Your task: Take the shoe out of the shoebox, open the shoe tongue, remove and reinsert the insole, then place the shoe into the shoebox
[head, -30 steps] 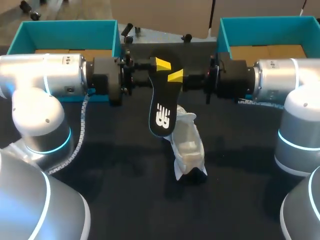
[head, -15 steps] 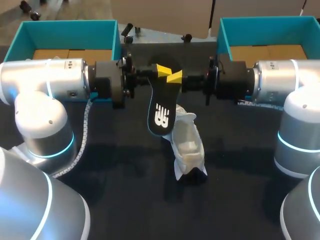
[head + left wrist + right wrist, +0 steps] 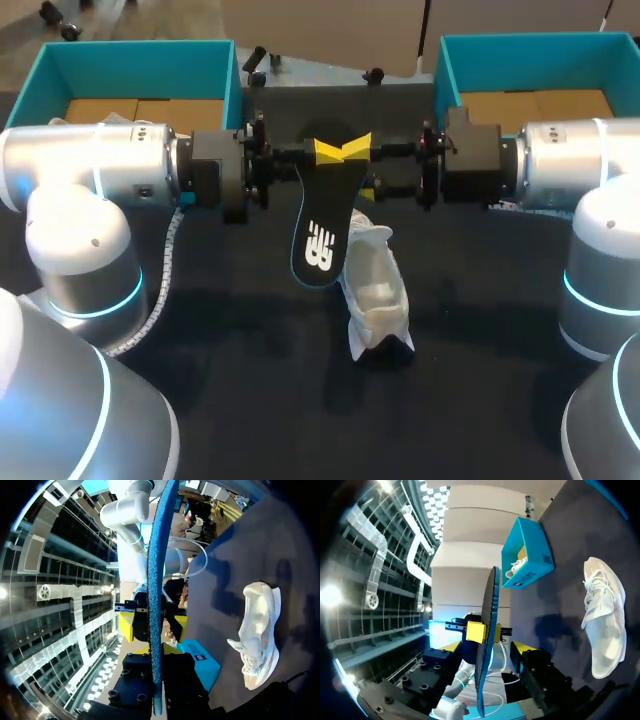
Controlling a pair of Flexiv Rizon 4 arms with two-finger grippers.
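- The black insole (image 3: 322,225) hangs in the air over the middle of the desk (image 3: 250,390), logo face up toward the head camera, its upper end between the two arms.
- The left gripper (image 3: 328,152) reaches in from the left and is clamped on the insole's upper end, one finger on each face.
- The right gripper (image 3: 362,168) faces it from the right with its fingers (image 3: 540,672) spread. The insole passes edge-on between them, and they do not press on it.
- The white shoe (image 3: 377,295) sits on the desk just beneath the insole's lower end, apart from both grippers.
- One teal shoebox (image 3: 140,55) stands at the far left of the desk.
- A second teal shoebox (image 3: 530,45) stands at the far right.
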